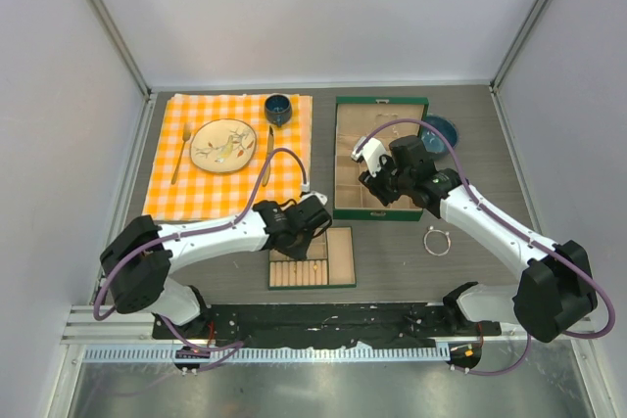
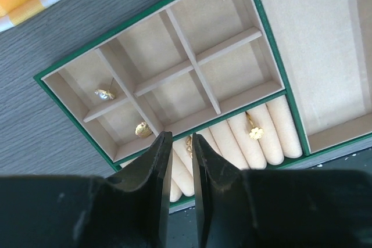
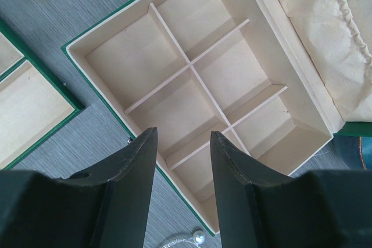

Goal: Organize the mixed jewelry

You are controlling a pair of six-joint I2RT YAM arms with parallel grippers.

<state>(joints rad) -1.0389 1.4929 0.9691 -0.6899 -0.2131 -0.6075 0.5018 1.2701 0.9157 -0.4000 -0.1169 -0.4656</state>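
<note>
Right gripper is hovering part open, empty; left gripper is gaping only a slit, empty; the silver bracelet, behind the right fingertips, is looking light, springy; pinch across its wire.

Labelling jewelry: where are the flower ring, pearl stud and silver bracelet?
flower ring (image 2: 254,133), left wrist view, flower head
pearl stud (image 2: 104,93), left wrist view, pale bead
silver bracelet (image 1: 426,241), top external view, wire loop
</note>
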